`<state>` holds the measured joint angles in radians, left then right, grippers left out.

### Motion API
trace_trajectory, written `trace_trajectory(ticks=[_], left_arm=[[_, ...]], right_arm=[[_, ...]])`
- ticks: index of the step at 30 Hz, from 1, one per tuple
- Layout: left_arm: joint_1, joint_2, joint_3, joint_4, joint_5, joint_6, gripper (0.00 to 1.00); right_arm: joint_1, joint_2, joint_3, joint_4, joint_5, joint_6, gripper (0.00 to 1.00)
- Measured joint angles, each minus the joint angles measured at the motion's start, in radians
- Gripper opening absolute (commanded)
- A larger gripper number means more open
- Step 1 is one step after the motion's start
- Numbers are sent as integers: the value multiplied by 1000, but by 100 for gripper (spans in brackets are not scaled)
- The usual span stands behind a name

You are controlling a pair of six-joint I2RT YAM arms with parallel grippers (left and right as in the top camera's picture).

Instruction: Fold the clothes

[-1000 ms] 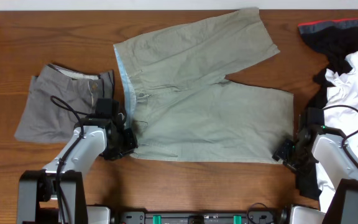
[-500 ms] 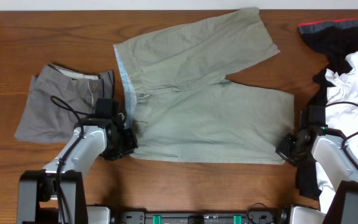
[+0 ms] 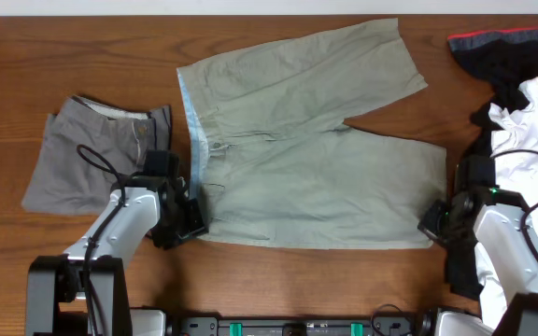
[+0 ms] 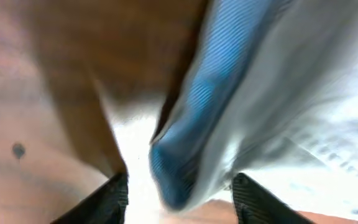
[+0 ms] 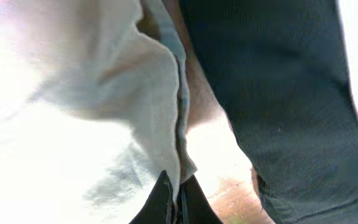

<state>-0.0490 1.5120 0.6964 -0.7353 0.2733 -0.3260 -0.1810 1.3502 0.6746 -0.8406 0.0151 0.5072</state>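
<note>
The right end effector (image 3: 434, 223) clamps the khaki shorts (image 3: 316, 168) at their near-right hem, the left end effector (image 3: 191, 222) open astride the waistband, probably to fold.

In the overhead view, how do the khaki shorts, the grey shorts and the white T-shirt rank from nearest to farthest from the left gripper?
1. khaki shorts: right at the left gripper, waistband corner between its jaws.
2. grey shorts: a little away, on the left side of the table.
3. white T-shirt: far off, at the right edge.
</note>
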Motion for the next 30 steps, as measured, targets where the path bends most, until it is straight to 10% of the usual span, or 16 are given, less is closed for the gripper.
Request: trace_trajectory(ticks=[9,30], left_arm=[[94,2,-5,0,10,-124,69],[140,-18,-83,128,219,-277,13]], right_arm=[[0,-7,16,4,-1,-4,1],[0,-7,16,6,0,-7,1]])
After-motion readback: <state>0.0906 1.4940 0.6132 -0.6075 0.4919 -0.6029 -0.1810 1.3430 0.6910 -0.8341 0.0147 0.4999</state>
